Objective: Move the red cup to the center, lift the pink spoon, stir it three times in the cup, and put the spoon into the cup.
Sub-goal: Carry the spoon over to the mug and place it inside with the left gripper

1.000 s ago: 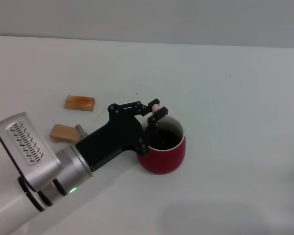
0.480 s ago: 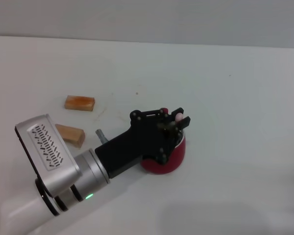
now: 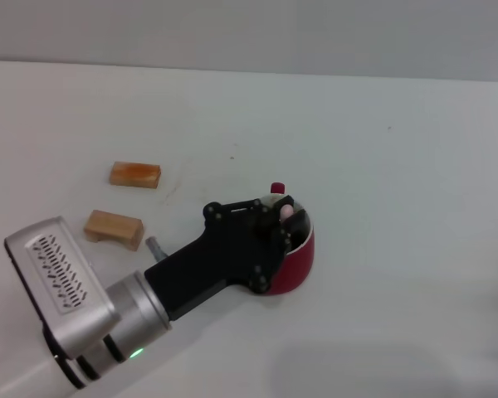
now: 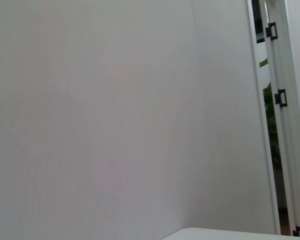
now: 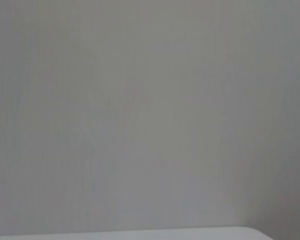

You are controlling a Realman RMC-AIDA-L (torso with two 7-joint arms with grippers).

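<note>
One white tabletop [image 3: 398, 166] filled nearly the whole head view, bare apart from a handful of small things gathered left of its middle. Over it reached one arm, the robot's left, coming up from the near left corner: a silver forearm with a slotted plate and a small green light, then a black wrist and hand slanting toward the cup. The left gripper [image 3: 283, 213] hung directly over the mouth of the one red cup [image 3: 297, 259], covering most of the opening, so only the cup's right flank, a slice of its white inner wall and the little red handle [image 3: 277, 187] poking out on the far side could be seen. The cup sat on the table roughly at its middle, slightly toward the near side. The black fingers were clamped on the one pink spoon [image 3: 287, 212]; just the pale pink end of its handle showed between them, and the rest ran down out of sight behind the gripper, so whether the bowl reached the liquid could not be made out. Two tan wooden blocks lay well to the left of the cup, apart from each other: the farther block [image 3: 135, 174] with an orange stain on top, the nearer block [image 3: 114, 228] close beside the arm. The right arm was nowhere to be seen.
</note>
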